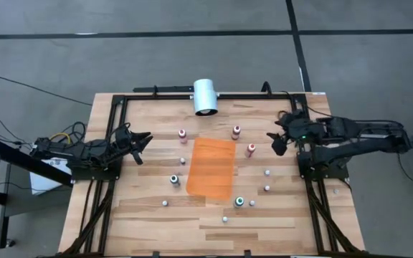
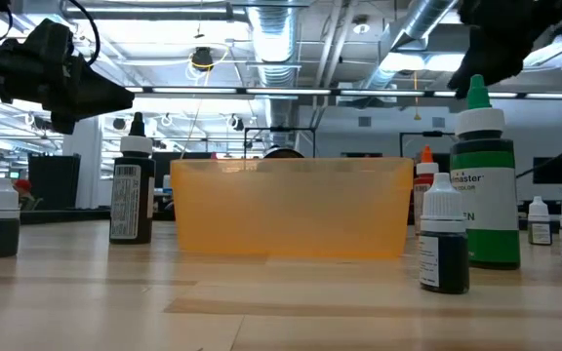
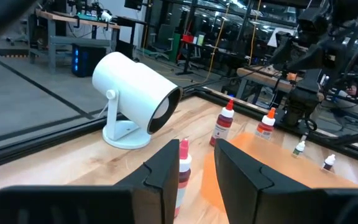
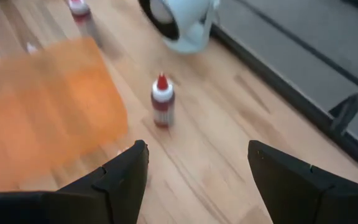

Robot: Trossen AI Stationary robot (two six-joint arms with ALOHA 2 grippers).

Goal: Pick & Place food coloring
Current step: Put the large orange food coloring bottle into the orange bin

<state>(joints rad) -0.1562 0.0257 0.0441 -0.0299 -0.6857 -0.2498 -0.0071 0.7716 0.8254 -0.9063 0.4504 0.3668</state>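
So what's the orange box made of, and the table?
The orange box looks like thin see-through plastic: shapes behind glow dimly through its frosted walls. The table looks like wood, with pale planks, visible grain lines and a smooth, slightly shiny finish.

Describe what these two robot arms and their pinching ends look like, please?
Both arms are dark, nearly black, built of chunky jointed segments. The left arm has black cabling and some yellow wire near its base; the right arm shows a tiny green light near its wrist. The left tool and right tool each end in two flat, angular matte black fingers.
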